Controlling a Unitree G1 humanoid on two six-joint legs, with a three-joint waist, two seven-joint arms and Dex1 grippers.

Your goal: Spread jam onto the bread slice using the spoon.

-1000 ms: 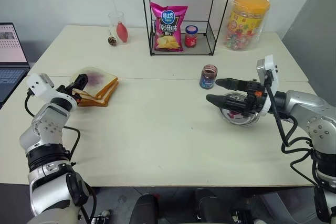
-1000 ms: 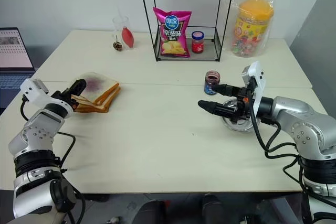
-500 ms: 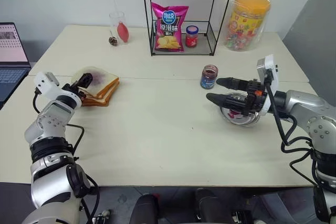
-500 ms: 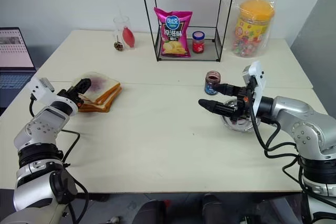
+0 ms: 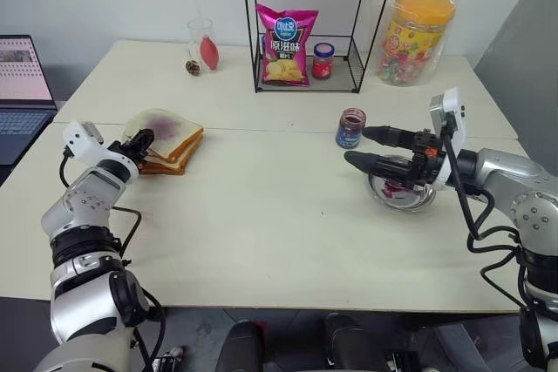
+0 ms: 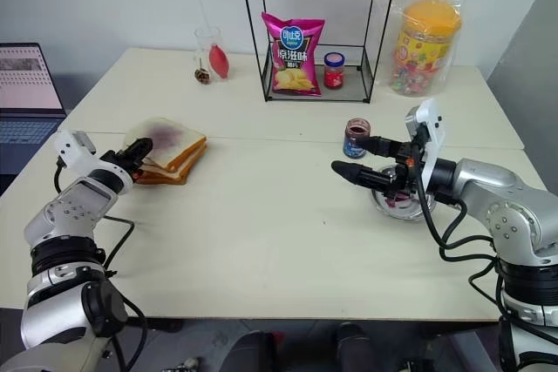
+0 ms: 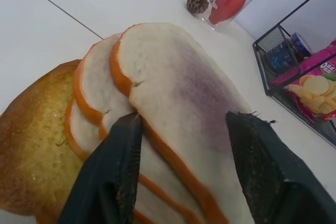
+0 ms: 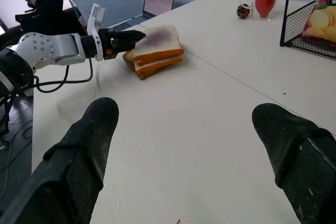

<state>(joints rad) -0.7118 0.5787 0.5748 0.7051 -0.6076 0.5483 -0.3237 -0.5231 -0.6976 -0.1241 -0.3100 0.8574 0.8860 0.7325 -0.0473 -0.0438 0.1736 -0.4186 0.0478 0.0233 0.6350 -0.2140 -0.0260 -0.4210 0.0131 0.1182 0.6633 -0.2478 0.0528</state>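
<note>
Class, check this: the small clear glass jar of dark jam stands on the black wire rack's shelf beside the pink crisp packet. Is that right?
Not quite. The small clear glass jar of dark jam stands on the cream table, in front of the black wire rack, as the left eye view shows.

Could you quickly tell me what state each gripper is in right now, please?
Left gripper: fingers either side of the top slice of the bread stack; a grip cannot be told.
Right gripper: open, empty, over the metal dish.

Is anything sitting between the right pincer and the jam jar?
Nothing visible. The right pincer hovers open over the metal dish, and the jam jar stands just beyond its fingertips on bare table.
</note>
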